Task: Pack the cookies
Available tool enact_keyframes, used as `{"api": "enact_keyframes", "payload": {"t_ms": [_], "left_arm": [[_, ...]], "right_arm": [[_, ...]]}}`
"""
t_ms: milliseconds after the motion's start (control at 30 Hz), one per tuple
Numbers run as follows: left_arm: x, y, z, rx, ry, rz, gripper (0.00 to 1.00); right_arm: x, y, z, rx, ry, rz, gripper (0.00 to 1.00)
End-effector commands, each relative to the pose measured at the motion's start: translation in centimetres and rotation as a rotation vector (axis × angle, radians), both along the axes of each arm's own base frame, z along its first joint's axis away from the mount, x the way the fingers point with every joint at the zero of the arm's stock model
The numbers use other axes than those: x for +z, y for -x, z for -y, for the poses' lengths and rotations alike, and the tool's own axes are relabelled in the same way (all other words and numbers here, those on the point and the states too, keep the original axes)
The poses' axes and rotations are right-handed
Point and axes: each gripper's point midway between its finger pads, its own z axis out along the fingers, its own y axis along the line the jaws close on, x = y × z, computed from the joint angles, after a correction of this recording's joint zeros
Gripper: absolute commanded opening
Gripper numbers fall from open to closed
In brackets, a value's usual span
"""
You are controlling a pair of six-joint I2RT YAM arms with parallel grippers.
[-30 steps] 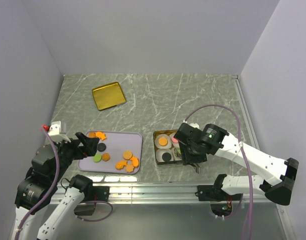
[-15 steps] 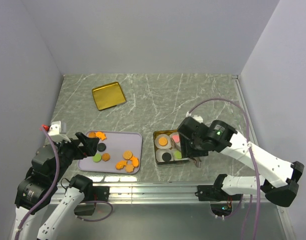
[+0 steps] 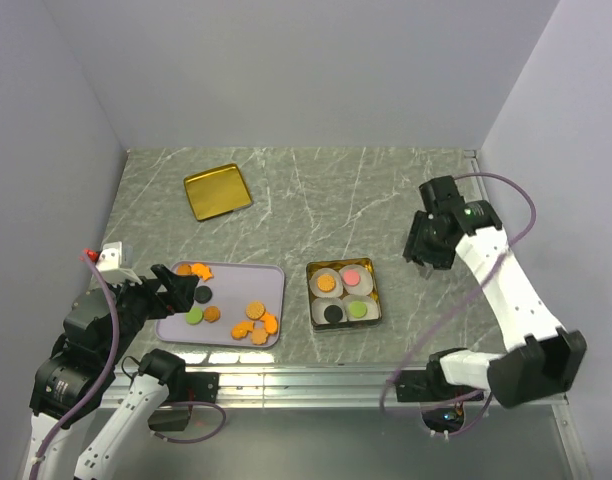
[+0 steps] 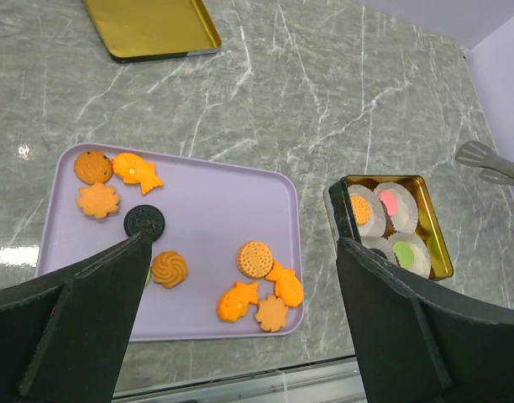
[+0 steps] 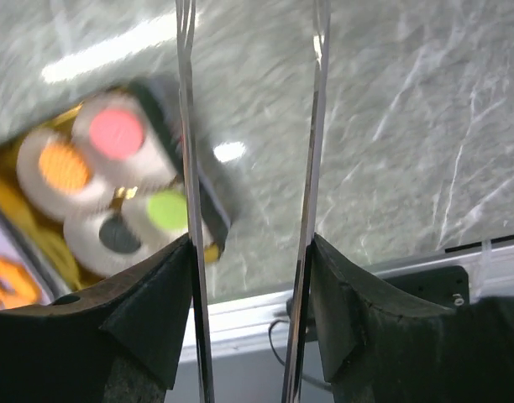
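On the purple tray (image 3: 236, 272) by the left arm lie most of the cookies (image 3: 255, 309), orange ones with a black and a green among them. Four more, orange, pink, black and green, sit one each in white paper cups (image 4: 408, 215) inside the gold tin (image 3: 377, 298) just right of the tray. The left gripper (image 3: 181, 287) hangs at the tray's left edge, fingers spread wide and empty. The right gripper (image 5: 250, 126) hovers above the marble table (image 3: 386, 200), right of and beyond the tin, fingers parted and holding a pair of metal tongs. A gold lid (image 3: 217, 191) lies far back on the left.
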Motion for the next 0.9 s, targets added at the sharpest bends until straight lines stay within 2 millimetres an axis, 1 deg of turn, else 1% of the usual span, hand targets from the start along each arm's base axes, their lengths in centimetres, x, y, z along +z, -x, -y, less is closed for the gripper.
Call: {"api": "enact_keyframes", "payload": {"t_ms": [0, 33, 67, 100, 133, 200, 233, 267, 300, 333, 400, 433, 500, 567, 600, 667, 700, 767, 800, 867], "left_arm": [[1.1, -0.1, 0.0, 0.001, 0.006, 0.035, 0.98], [1.0, -0.1, 0.0, -0.001, 0.004, 0.034, 0.98], [1.1, -0.1, 0.0, -0.002, 0.004, 0.037, 0.98], [1.1, -0.1, 0.0, -0.001, 0.006, 0.038, 0.98], [1.2, 0.0, -0.1, 0.0, 0.006, 0.041, 0.98], [1.2, 0.1, -0.1, -0.002, 0.006, 0.043, 0.98], [1.2, 0.1, -0.1, -0.003, 0.007, 0.045, 0.98], [1.2, 0.1, 0.0, -0.005, 0.008, 0.045, 0.99], [1.2, 0.0, 0.0, -0.007, 0.007, 0.046, 0.99], [1.2, 0.0, 0.0, -0.008, 0.006, 0.046, 0.99], [1.2, 0.0, 0.0, -0.008, 0.006, 0.047, 0.99], [1.2, 0.0, 0.0, -0.008, 0.006, 0.047, 0.99], [1.2, 0.1, 0.0, -0.007, 0.006, 0.047, 0.99], [1.2, 0.1, 0.0, -0.005, 0.007, 0.046, 0.99], [1.3, 0.1, 0.0, -0.007, 0.008, 0.048, 0.99], [1.2, 0.0, 0.0, -0.007, 0.007, 0.046, 0.99], [1.1, 0.0, 0.0, -0.006, 0.007, 0.042, 0.99], [1.1, 0.0, 0.0, -0.003, 0.006, 0.041, 0.99], [1.2, 0.0, -0.1, 0.002, 0.009, 0.044, 0.99], [1.0, -0.1, -0.1, 0.005, 0.006, 0.037, 0.99]], "right_arm": [[-0.8, -3.6, 1.8, -0.026, -0.026, 0.035, 0.61], [-1.4, -4.4, 2.3, -0.043, -0.021, 0.022, 0.61], [-1.6, -4.9, 3.3, -0.078, -0.018, 0.019, 0.6], [-1.8, -5.4, 3.8, -0.092, -0.006, 0.018, 0.6], [-2.4, -6.0, 4.3, -0.108, 0.008, 0.006, 0.6], [-3.2, -6.6, 5.8, -0.149, 0.049, -0.006, 0.59], [-4.1, -7.3, 6.3, -0.159, 0.057, -0.015, 0.59], [-4.6, -7.5, 6.7, -0.171, 0.065, -0.024, 0.59], [-5.3, -7.5, 7.9, -0.207, 0.071, -0.042, 0.59], [-6.1, -8.0, 8.3, -0.219, 0.07, -0.05, 0.59], [-7.2, -8.3, 9.0, -0.245, 0.056, -0.067, 0.59], [-8.1, -8.8, 9.7, -0.265, 0.04, -0.077, 0.59], [-9.5, -9.5, 10.2, -0.28, 0.032, -0.112, 0.59], [-10.3, -10.3, 10.3, -0.287, 0.019, -0.128, 0.58], [-10.9, -11.0, 10.4, -0.295, 0.015, -0.142, 0.58], [-11.2, -12.5, 10.1, -0.299, -0.012, -0.131, 0.58], [-12.3, -13.0, 10.0, -0.305, -0.023, -0.159, 0.58], [-13.1, -13.7, 9.7, -0.308, -0.043, -0.18, 0.58], [-13.6, -14.6, 9.7, -0.312, -0.052, -0.189, 0.59], [-13.7, -15.6, 9.6, -0.312, -0.062, -0.186, 0.62]]}}
